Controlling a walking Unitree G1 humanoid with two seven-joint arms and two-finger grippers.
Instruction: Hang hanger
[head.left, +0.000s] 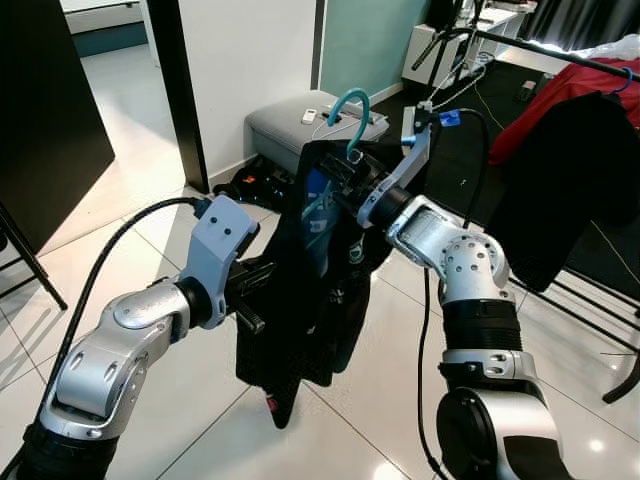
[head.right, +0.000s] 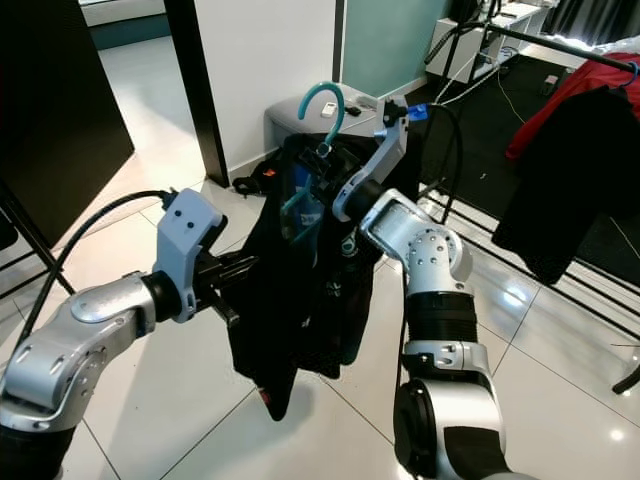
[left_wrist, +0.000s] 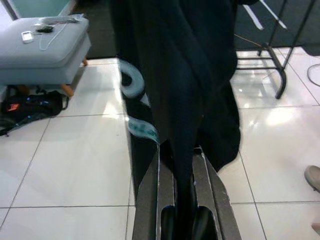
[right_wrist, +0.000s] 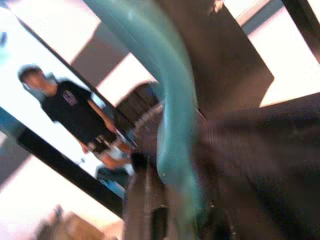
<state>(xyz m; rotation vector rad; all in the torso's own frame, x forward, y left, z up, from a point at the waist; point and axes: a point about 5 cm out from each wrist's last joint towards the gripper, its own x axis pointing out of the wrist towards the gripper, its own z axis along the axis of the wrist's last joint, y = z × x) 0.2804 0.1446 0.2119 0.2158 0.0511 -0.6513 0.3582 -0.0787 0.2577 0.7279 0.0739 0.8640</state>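
A teal hanger (head.left: 350, 105) carries a black garment (head.left: 310, 290) that hangs down in front of me, its hook pointing up. My right gripper (head.left: 342, 172) is shut on the hanger just below the hook; in the right wrist view the teal hook (right_wrist: 167, 100) runs between its fingers. My left gripper (head.left: 258, 295) reaches in from the left and is shut on the garment's side. In the left wrist view its fingers (left_wrist: 150, 195) pinch a fold of the black fabric (left_wrist: 187, 100). The clothes rack rail (head.left: 560, 50) runs at the upper right, apart from the hanger.
A red garment (head.left: 570, 85) and a black one (head.left: 570, 190) hang on the rack, whose feet (head.left: 580, 300) spread over the tiles. A grey ottoman (head.left: 285, 125) and a dark bag (head.left: 255, 182) lie behind the hanger. A person (right_wrist: 75, 117) stands further off.
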